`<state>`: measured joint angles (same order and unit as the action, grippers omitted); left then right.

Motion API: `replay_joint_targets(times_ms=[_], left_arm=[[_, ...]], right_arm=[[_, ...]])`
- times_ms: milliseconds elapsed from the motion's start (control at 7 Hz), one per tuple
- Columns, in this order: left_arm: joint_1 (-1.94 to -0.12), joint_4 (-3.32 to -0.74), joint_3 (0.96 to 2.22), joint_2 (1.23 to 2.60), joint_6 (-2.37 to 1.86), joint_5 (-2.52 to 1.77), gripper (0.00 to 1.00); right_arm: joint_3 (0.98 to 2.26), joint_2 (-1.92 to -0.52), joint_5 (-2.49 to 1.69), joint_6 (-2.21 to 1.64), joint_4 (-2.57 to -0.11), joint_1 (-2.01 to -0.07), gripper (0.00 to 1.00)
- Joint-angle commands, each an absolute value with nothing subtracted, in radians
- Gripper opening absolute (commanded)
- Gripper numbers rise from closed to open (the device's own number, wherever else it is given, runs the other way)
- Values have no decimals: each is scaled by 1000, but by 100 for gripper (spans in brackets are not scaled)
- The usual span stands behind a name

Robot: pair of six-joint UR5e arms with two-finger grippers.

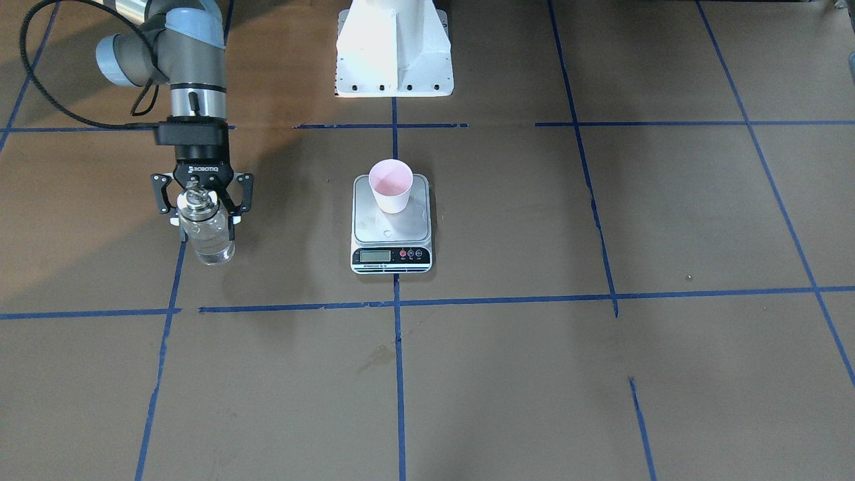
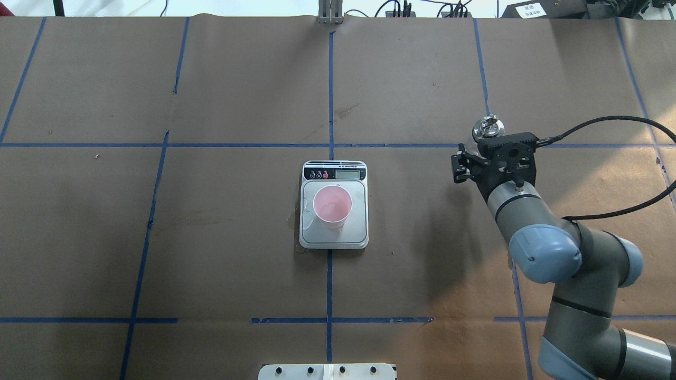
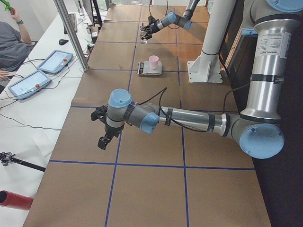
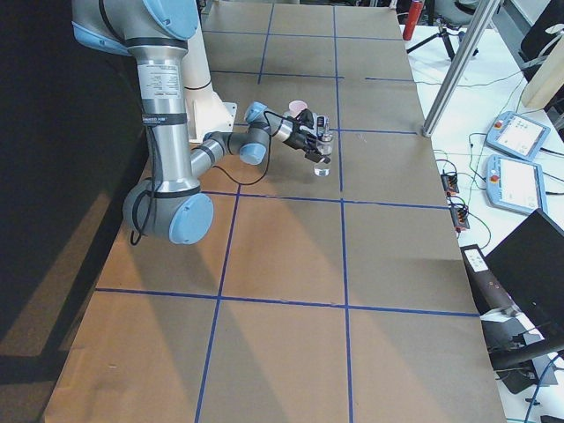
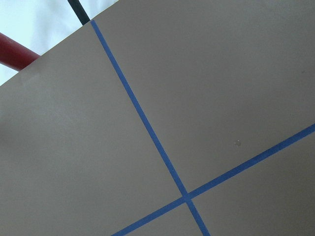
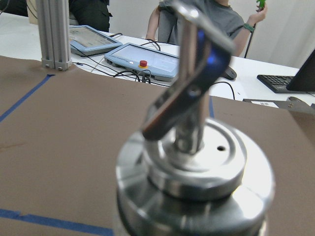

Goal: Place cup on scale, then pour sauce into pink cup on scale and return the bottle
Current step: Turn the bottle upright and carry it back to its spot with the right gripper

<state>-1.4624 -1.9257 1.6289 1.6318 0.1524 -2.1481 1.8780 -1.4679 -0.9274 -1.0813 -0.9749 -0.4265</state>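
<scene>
The pale pink cup (image 1: 391, 186) stands upright on the scale (image 1: 374, 227), toward the platform's back; it also shows in the overhead view (image 2: 332, 206). My right gripper (image 1: 207, 224) is steeply tilted, its fingers against both sides of the clear glass bottle (image 1: 208, 240), which stands upright at or just above the table, far to the scale's side. The bottle's silver pourer fills the right wrist view (image 6: 197, 162) and shows from overhead (image 2: 488, 127). Clear liquid sits low in the bottle. My left gripper (image 3: 98, 128) hovers over bare table far from the scale; it is open.
The white robot base (image 1: 394, 47) stands behind the scale. Blue tape lines cross the brown table. Small wet marks lie on the scale's platform (image 2: 359, 232). Tablets (image 3: 28, 82) and an aluminium post (image 3: 71, 33) are on the operators' side. A red cylinder (image 3: 14, 201) lies off the table.
</scene>
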Motion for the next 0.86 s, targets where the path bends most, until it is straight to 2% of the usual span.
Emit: replay_joint_targets(times_ms=[0, 286, 714], left_arm=[[-1463, -1925, 1640, 1632, 152, -2148, 100], [-1463, -1924, 1641, 1632, 152, -2149, 100], [-1463, -1924, 1643, 1632, 152, -2148, 100]], right_arm=[[1871, -1560, -980, -1211, -873, -439, 0], [1885, -1630, -992, -1247, -865, -439, 0], [1858, -1637, -992, -1250, -871, -434, 0]])
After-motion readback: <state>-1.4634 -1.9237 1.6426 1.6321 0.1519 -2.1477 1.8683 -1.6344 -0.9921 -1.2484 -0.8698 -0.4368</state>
